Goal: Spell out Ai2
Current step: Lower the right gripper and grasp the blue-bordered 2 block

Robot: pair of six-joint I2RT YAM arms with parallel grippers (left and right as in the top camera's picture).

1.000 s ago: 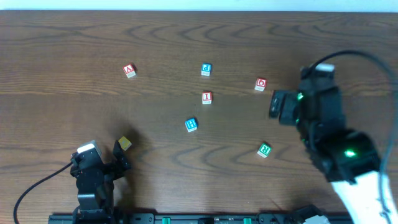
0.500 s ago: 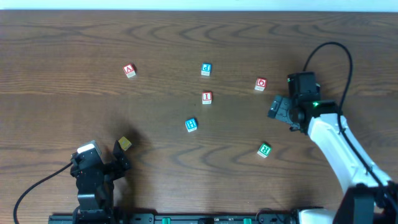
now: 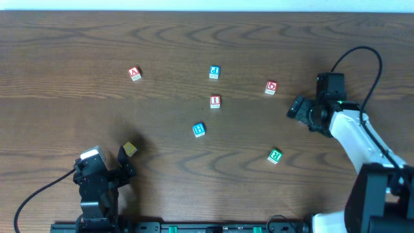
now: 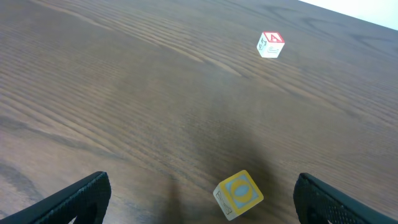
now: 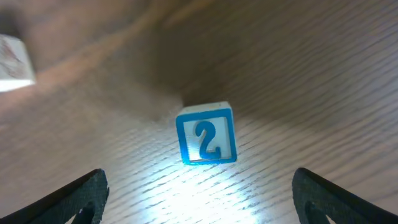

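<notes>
The A cube [image 3: 134,73], light wood with a red letter on its top face, lies flat in the upper left of the overhead view. The I cube [image 3: 215,101], also red-lettered, sits near the centre, well apart from it. The 2 cube [image 5: 206,135], blue-framed with a blue 2 facing up, lies at the centre of the right wrist view.

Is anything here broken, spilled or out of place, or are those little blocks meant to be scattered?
Nothing looks broken or spilled. The small wooden letter cubes lie flat but scattered, turned at differing angles; the red A cube, red I cube and blue-faced 2 cube stand apart, not in a row.
</notes>
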